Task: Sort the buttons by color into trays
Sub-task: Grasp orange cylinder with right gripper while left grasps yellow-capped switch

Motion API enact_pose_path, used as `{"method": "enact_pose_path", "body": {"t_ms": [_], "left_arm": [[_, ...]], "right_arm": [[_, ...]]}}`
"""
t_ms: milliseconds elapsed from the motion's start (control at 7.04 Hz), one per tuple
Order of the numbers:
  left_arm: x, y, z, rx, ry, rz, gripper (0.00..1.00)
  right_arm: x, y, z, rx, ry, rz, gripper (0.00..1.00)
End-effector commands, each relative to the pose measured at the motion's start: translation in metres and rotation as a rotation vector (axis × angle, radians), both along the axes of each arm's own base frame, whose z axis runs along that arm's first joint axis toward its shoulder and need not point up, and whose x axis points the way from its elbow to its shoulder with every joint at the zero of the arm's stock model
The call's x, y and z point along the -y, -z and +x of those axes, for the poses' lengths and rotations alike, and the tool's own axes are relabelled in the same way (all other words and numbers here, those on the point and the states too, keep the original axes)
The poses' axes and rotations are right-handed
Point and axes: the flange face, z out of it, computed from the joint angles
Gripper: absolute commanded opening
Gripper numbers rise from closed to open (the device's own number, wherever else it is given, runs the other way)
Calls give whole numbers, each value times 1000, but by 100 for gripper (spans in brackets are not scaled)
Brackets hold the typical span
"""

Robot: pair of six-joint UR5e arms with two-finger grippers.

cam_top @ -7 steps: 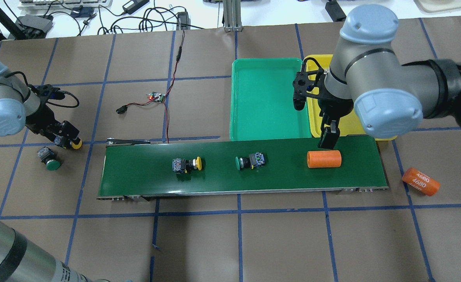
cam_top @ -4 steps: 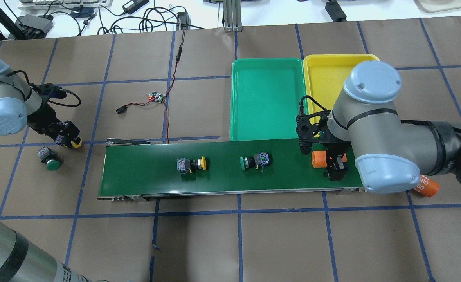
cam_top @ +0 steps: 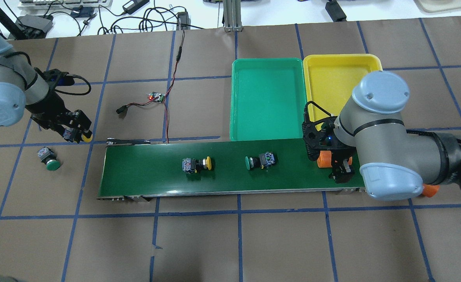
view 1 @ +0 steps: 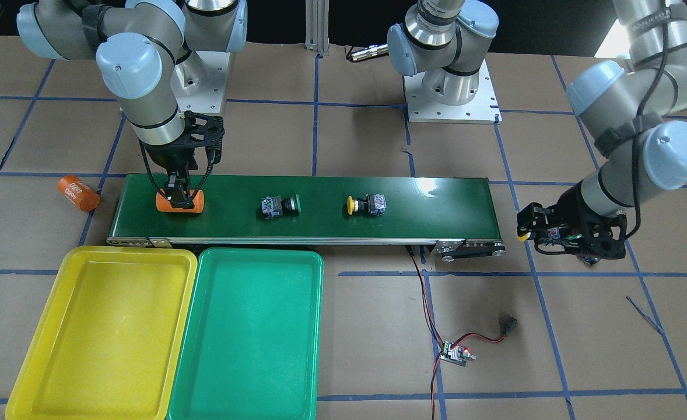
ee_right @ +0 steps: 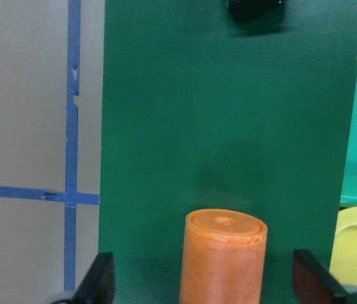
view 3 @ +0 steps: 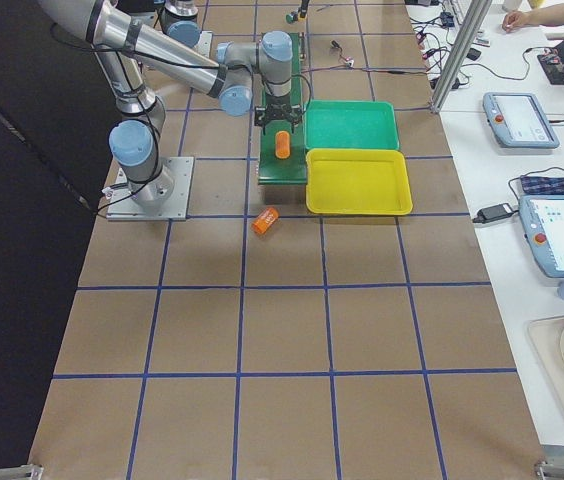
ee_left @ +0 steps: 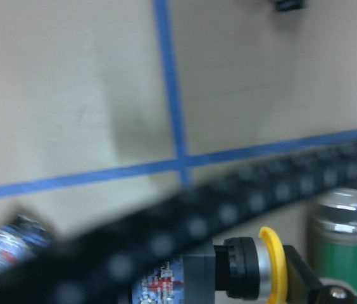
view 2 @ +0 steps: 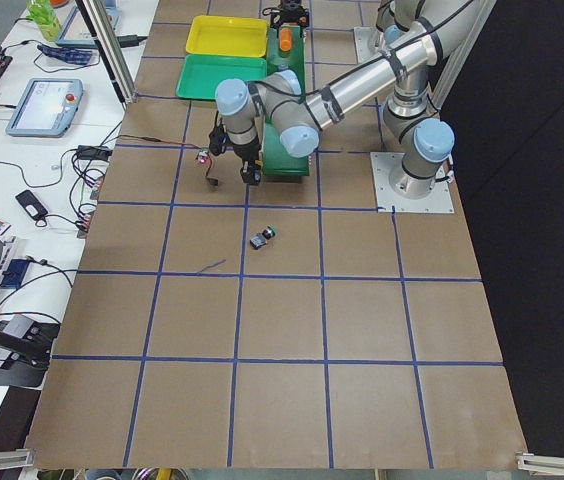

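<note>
My left gripper (cam_top: 76,134) is shut on a yellow button (ee_left: 271,263) and holds it over the table, left of the conveyor's end; the overhead view shows its cap (cam_top: 86,137). A green button (cam_top: 48,159) lies on the table below it. On the belt lie a yellow button (cam_top: 196,164) and a green button (cam_top: 259,161). My right gripper (view 1: 178,197) is open, its fingers (ee_right: 100,282) on either side of an orange cylinder (ee_right: 223,253) on the belt. The green tray (cam_top: 269,98) and yellow tray (cam_top: 334,78) hold nothing.
The dark green conveyor belt (cam_top: 148,172) runs across the middle. A second orange cylinder marked 4680 (view 1: 78,192) lies on the table off the belt's end by my right arm. A small circuit board with red wires (cam_top: 157,96) lies behind the belt.
My right arm came from over the trays down onto the belt, fingers now astride the orange cylinder. The things on the belt moved towards the trays' end. My left gripper shifted towards the belt with its button.
</note>
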Motion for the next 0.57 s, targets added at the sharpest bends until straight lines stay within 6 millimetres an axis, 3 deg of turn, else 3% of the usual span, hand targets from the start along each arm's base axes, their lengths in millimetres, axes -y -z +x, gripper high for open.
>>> {"method": "enact_pose_path", "body": {"t_ms": [0, 142, 284, 426], "left_arm": [[-55, 9, -111, 33, -107, 48, 5], [-66, 24, -137, 48, -134, 25, 5], [-67, 30, -152, 49, -140, -1, 12], [-68, 39, -158, 54, -136, 14, 63]], "right_arm": [[0, 1, -2, -8, 0, 2, 100], [0, 5, -2, -5, 2, 10, 100], [2, 14, -2, -3, 2, 30, 100], [2, 15, -2, -3, 2, 32, 100]]}}
